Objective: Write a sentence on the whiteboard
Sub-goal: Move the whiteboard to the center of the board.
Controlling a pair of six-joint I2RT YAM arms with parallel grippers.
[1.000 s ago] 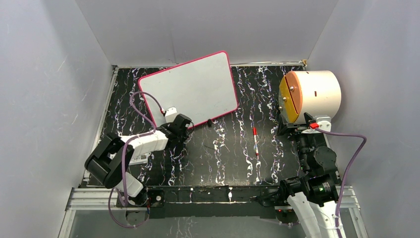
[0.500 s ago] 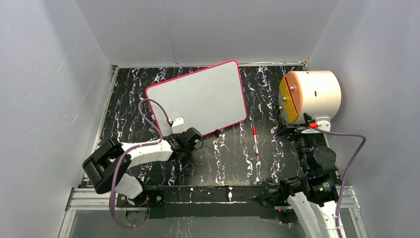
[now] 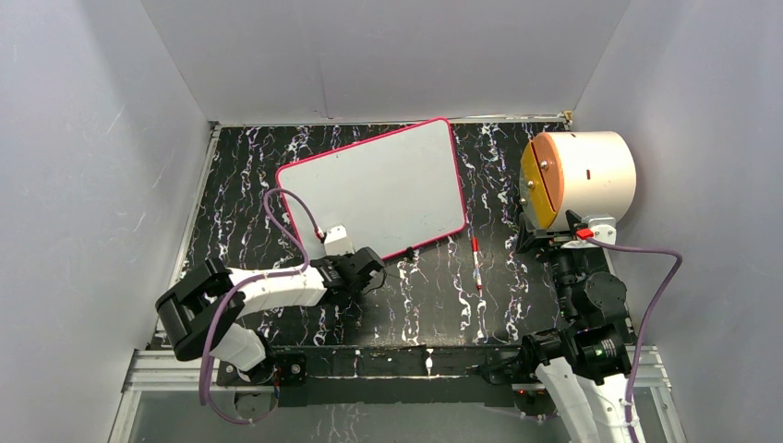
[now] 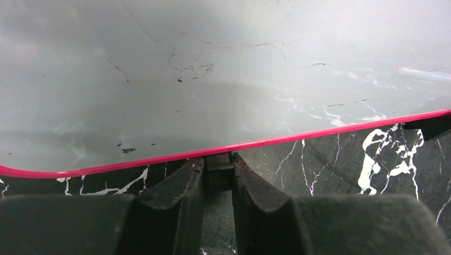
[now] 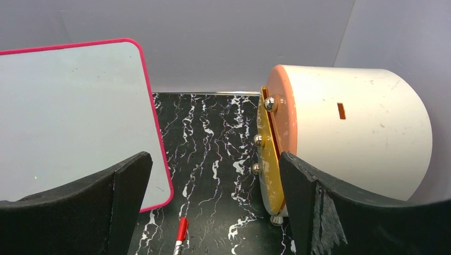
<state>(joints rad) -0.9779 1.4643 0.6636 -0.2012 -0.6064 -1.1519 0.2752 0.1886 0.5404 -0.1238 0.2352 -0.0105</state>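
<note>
The whiteboard [image 3: 379,185] lies tilted on the black marbled table, white with a red-pink rim. Its face is blank apart from faint smudges, and no sentence shows on it. My left gripper [image 3: 372,265] is at the board's near edge, shut on a small dark tab [image 4: 219,169] just under the rim [image 4: 298,138]. A red marker [image 3: 475,261] lies on the table right of the board; it also shows in the right wrist view [image 5: 181,234]. My right gripper [image 5: 213,204] is open and empty, behind the marker, with the board [image 5: 69,117] to its left.
A white drum with an orange face and yellow plate [image 3: 580,175] stands at the back right, close to my right gripper; it also shows in the right wrist view [image 5: 351,138]. Grey walls enclose the table on three sides.
My left gripper has moved right and toward me along the table, dragging the whiteboard with it. The board has shifted right and toward me. The right arm and marker have not moved.
</note>
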